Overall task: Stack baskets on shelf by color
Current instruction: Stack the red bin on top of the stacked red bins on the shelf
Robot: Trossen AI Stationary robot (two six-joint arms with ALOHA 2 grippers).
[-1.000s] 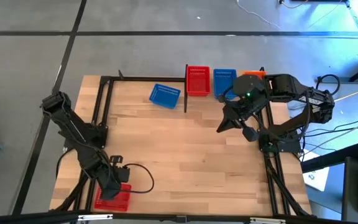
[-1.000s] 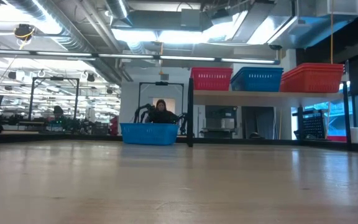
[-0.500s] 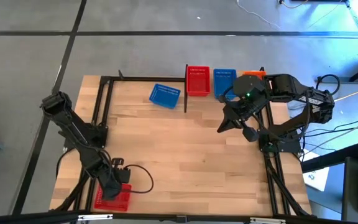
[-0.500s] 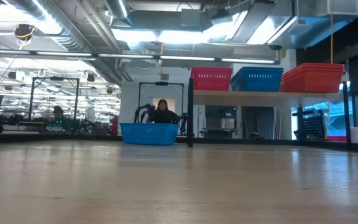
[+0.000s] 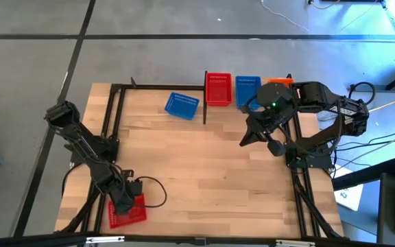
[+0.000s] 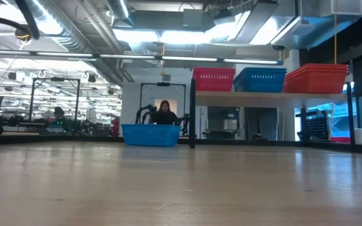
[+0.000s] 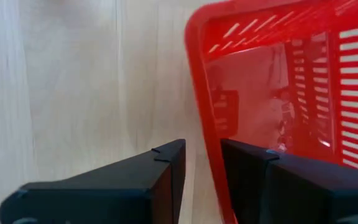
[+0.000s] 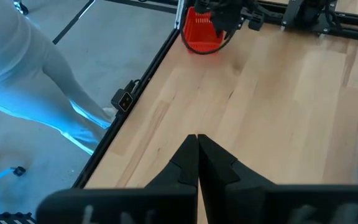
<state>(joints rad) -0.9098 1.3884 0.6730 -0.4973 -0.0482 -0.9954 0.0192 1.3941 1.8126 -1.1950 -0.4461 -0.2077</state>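
Observation:
My left gripper (image 5: 124,204) is at the table's near left corner, closing on a red lattice basket (image 5: 129,211) that sits askew to the table edge. My right gripper (image 8: 197,140) is shut and empty, hovering over the table in front of the shelf (image 6: 269,95). On the shelf stand a red basket (image 6: 213,80), a blue one (image 6: 260,80) and an orange one (image 6: 316,78). Another blue basket (image 5: 182,105) rests on its base on the table, left of the shelf's black post (image 5: 205,103). My left gripper straddles the red basket's side wall just below the rim (image 7: 211,134), with one finger (image 7: 247,171) inside the basket and the other (image 7: 163,174) outside. The fingers come from above, pointing down. Whether the basket is clear of the table I cannot tell.
Black frame rails (image 5: 115,116) run along the table's left, far and right sides. A wide stretch of bare wood (image 5: 204,171) lies between the two arms. A person (image 6: 164,113) sits in the room behind the table.
My left gripper has shifted slightly toward the far and right edges, taking the red basket along. The basket has turned from square with the table edge to askew. The left arm's cable has come into the low view at the top left.

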